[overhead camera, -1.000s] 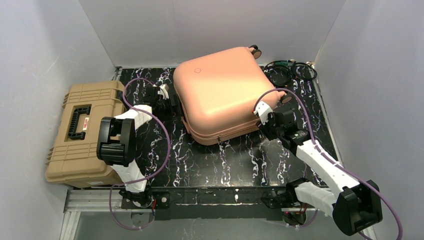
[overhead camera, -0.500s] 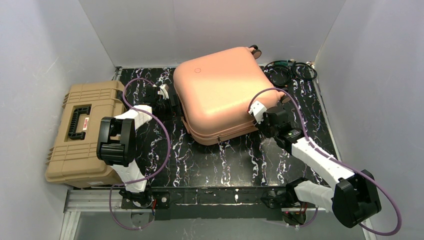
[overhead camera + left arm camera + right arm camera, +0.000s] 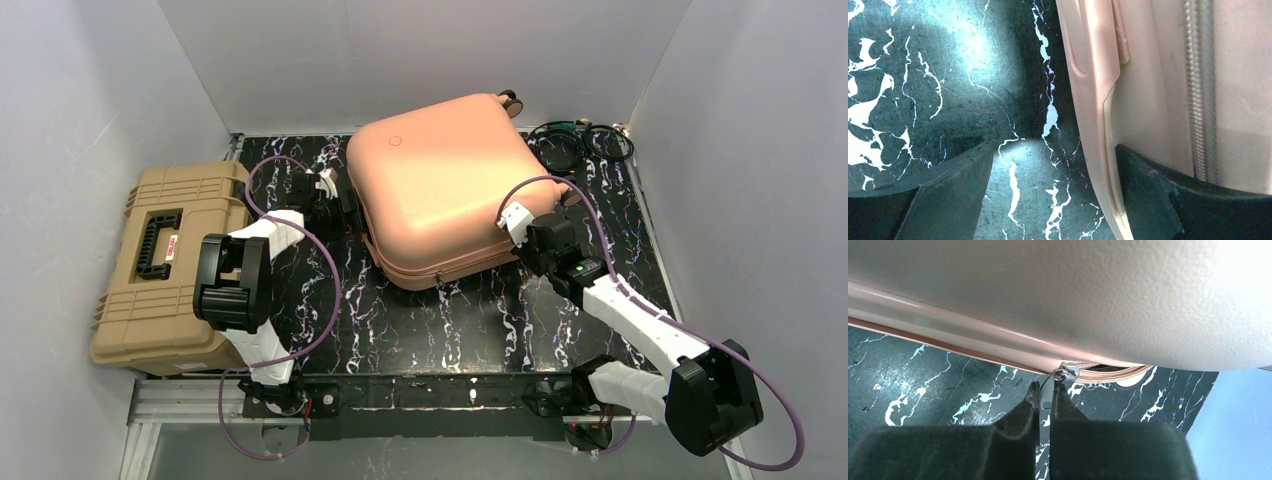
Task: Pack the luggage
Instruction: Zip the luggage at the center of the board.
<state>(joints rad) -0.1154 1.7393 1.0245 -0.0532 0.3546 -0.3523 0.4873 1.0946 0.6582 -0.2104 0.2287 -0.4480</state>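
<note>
Right gripper (image 3: 1047, 390) pinches small metal zipper pull (image 3: 1062, 374) on peach-pink hard-shell suitcase (image 3: 440, 180); left gripper (image 3: 1053, 155) gapes empty. Pull along seam.

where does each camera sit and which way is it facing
top: above and behind, looking down on table, suitcase, toolbox; left arm and right arm show.
left wrist: low beside suitcase's side; open left gripper shows.
right wrist: low at suitcase's edge; right gripper shut on zip pull.
shared: all see suitcase and table.
</note>
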